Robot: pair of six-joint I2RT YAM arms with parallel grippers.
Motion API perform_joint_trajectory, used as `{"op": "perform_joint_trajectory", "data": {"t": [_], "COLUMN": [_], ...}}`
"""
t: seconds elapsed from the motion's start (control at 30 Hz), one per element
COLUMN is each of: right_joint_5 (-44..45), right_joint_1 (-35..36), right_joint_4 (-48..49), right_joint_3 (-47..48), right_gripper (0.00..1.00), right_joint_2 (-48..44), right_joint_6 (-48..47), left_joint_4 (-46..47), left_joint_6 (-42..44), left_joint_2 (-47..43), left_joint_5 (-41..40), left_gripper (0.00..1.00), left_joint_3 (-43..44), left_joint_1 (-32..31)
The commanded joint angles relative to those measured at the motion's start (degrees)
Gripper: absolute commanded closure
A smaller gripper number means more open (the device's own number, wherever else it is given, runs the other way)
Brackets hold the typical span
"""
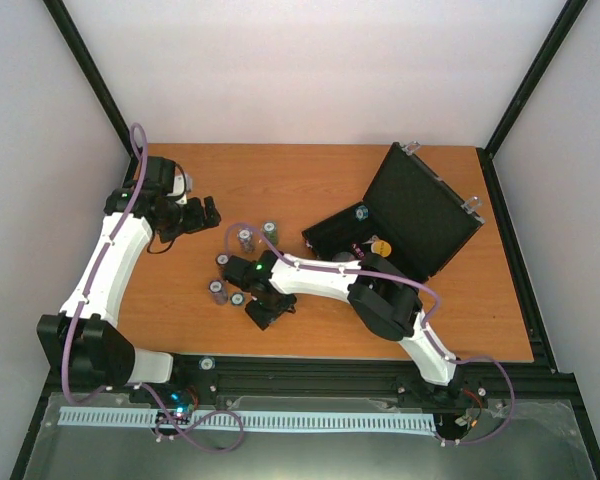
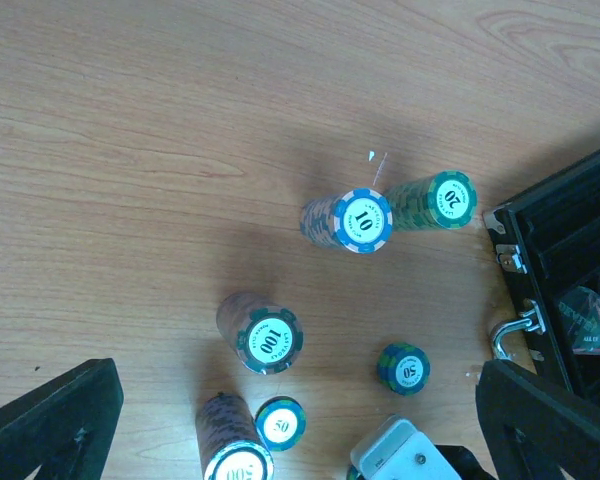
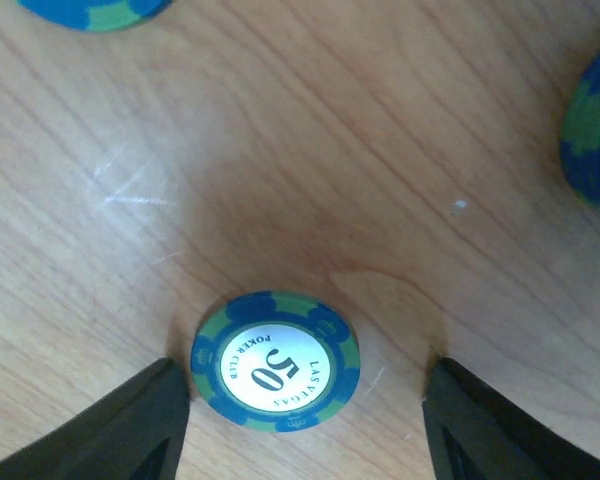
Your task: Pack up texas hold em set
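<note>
Six chip stacks stand on the wooden table (image 1: 310, 180) to the left of the case (image 1: 425, 205), which lies open with its lid tilted back and a silver handle (image 2: 515, 330) on the side facing the chips. Nearest the case are the stack marked 20 (image 2: 445, 200) and, beside it, the stack marked 10 (image 2: 360, 220). Farther from the case and nearer the arms' bases come a 100 stack (image 2: 270, 340), a 500 stack (image 2: 238, 465) and two low stacks marked 50. A few small items sit in the case's tray, too small to make out.

The right gripper (image 1: 265, 310) is down at table level left of the case, its jaws apart on either side of a low 50 stack (image 3: 275, 360) – one finger (image 3: 130, 430) just beside the chip, the other (image 3: 500, 430) clear of it, so nothing is gripped. The left gripper (image 1: 195, 215) hovers well left of the case, beyond the chips – jaws spread wide, holding nothing.
</note>
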Motion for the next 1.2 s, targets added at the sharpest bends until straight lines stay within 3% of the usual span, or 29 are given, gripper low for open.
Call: {"op": "perform_joint_trajectory", "data": {"t": [0.0,0.27,0.57,0.67,0.87,1.17], "right_joint_5": [-0.08,0.31,2.31,2.74,4.43,1.91], "right_joint_1": [-0.28,-0.3,-1.05,-1.5,-2.17,-3.08], "right_joint_4": [0.92,-1.07,-2.6,-2.85,-4.47,-5.44], "right_joint_3": [-0.24,2.53,3.06,3.24,6.24,10.55], "right_gripper": [0.39,0.64,0.68,0.62,0.29,0.31], "right_joint_2": [2.02,3.49,2.04,1.09,1.12,4.6], "right_joint_6": [-0.27,-0.79,-0.4,-0.7,0.71,1.16], "left_joint_4": [0.33,0.49,0.81,0.86,0.93,0.37], "left_joint_6": [0.02,0.26,0.34,0.42,0.4,0.74], "left_joint_2": [-1.05,-0.68,-0.42,-0.34,-0.16,-0.33], "left_joint_5": [0.38,0.46,0.67,0.57,0.87,0.59], "left_gripper": [0.0,0.0,0.0,0.0,0.0,0.0], "left_joint_3": [-0.13,-0.27,-0.56,-0.56,-0.53,0.23], "left_joint_1": [-0.05,-0.04,-0.08,-0.05,-0.1,-0.08]}}
